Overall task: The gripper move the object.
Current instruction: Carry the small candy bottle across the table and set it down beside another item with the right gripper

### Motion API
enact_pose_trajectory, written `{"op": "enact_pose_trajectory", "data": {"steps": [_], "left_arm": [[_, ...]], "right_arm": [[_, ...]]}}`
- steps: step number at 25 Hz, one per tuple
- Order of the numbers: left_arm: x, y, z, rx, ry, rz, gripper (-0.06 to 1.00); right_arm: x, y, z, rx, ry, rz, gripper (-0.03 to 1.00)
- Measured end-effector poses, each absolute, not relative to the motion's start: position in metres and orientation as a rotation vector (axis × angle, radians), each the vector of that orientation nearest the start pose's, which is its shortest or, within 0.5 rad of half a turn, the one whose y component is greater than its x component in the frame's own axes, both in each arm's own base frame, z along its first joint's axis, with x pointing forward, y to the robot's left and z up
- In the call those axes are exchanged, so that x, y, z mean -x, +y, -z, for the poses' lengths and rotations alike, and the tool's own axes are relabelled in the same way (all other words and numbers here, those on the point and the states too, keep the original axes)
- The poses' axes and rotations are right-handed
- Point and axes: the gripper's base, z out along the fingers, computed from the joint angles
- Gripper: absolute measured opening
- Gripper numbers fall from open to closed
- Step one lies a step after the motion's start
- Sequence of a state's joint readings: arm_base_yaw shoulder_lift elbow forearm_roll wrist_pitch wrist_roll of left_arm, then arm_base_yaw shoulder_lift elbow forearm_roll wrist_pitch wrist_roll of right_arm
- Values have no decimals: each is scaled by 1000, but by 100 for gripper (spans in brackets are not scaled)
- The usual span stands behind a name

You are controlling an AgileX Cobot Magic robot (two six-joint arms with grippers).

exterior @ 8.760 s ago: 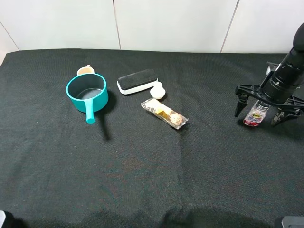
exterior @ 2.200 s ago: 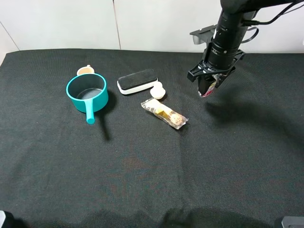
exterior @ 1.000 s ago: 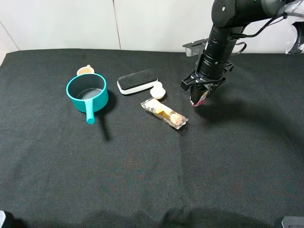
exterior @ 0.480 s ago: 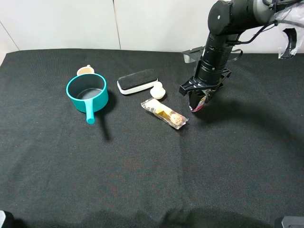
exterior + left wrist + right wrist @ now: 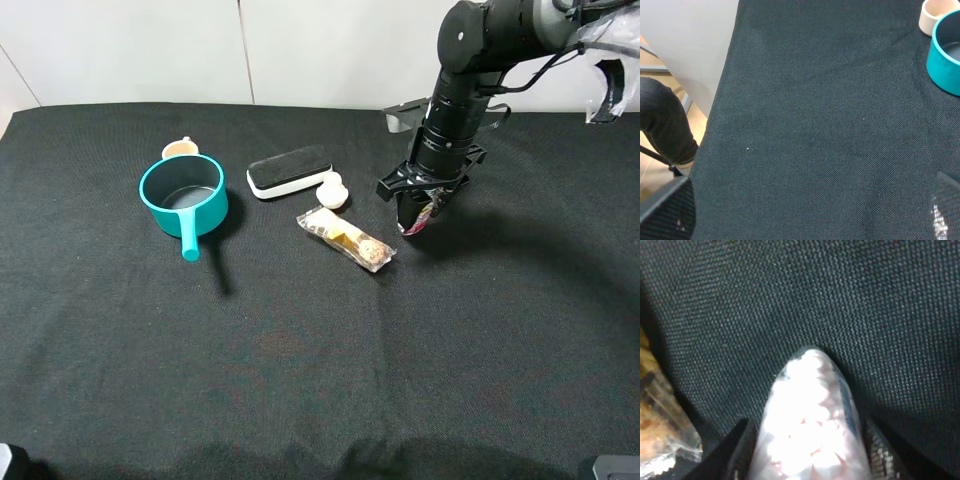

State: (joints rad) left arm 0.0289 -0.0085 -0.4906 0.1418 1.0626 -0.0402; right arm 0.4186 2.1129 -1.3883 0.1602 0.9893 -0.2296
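Black pincer was shut tight on the small clear bottle, held just beside the snack bar (desk contact unclear); pickup looked done, while setting it down and letting go seemed left.

Clear plastic bottle, matt woven cloth

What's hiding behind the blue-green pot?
A small beige round cup peeks out behind the teal handled pot. Only its top shows; the pot's back wall covers its lower part.
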Motion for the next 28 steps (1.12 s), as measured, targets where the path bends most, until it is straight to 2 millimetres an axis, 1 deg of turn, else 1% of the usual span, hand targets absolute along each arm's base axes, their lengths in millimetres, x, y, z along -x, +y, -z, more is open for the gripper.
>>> {"op": "enact_pose_trajectory", "data": {"steps": [28], "left_arm": [[6,11,-275,77,2041,-163,99]], "right_arm": [[-350,170,-124,866,3084,-222,35]]}}
